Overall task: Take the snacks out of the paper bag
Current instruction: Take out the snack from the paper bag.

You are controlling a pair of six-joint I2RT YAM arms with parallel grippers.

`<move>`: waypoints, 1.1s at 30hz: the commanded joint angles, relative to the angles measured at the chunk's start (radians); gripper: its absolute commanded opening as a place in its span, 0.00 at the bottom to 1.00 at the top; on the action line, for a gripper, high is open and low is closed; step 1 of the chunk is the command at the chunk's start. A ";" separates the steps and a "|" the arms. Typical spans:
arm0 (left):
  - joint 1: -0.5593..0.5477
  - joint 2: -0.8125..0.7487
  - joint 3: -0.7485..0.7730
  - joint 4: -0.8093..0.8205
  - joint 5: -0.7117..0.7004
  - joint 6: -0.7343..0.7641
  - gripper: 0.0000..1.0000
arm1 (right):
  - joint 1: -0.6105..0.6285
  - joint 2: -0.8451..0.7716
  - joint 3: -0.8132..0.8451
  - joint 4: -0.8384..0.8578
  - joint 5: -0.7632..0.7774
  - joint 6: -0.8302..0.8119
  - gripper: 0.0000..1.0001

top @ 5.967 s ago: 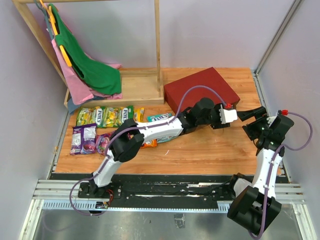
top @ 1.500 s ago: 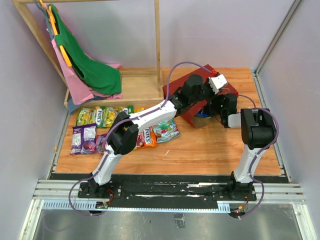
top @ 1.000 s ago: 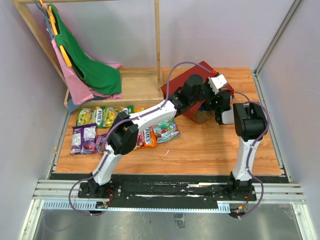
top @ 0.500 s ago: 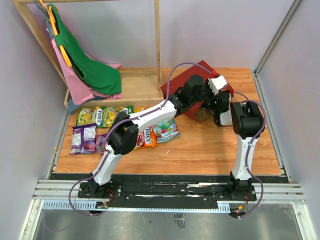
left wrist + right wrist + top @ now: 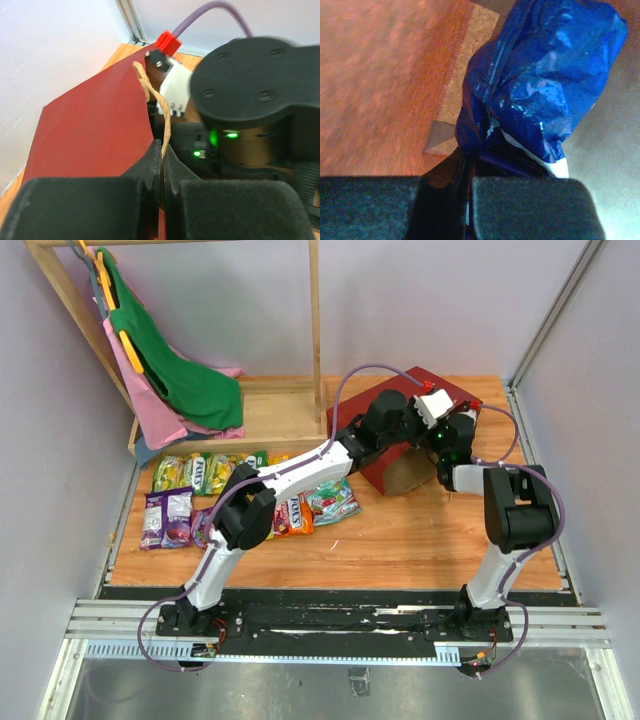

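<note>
Gripping the light, slippery chip bag, seemingly by its seam, the right gripper is clamped tight; the left gripper pinches the paper bag handle.

Even light; wrist views perhaps blurred

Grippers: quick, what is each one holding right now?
Left gripper: closed on the paper bag handle.
Right gripper: closed on the blue chip bag.

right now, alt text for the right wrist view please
The right claw is shut on a crumpled glossy blue chip bag. Brown kraft paper of the paper bag lies behind it, the bag's reddish wall to the left.
</note>
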 commanded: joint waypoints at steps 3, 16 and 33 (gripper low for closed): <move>0.011 -0.051 -0.006 -0.001 -0.064 -0.020 0.01 | 0.012 -0.217 -0.114 -0.106 0.018 -0.136 0.01; 0.018 -0.057 -0.021 -0.014 -0.094 -0.044 0.00 | 0.000 -0.484 -0.443 -0.229 0.086 -0.204 0.12; 0.018 -0.067 -0.026 -0.040 -0.078 -0.036 0.01 | -0.017 -0.445 -0.421 -0.192 -0.017 -0.110 0.68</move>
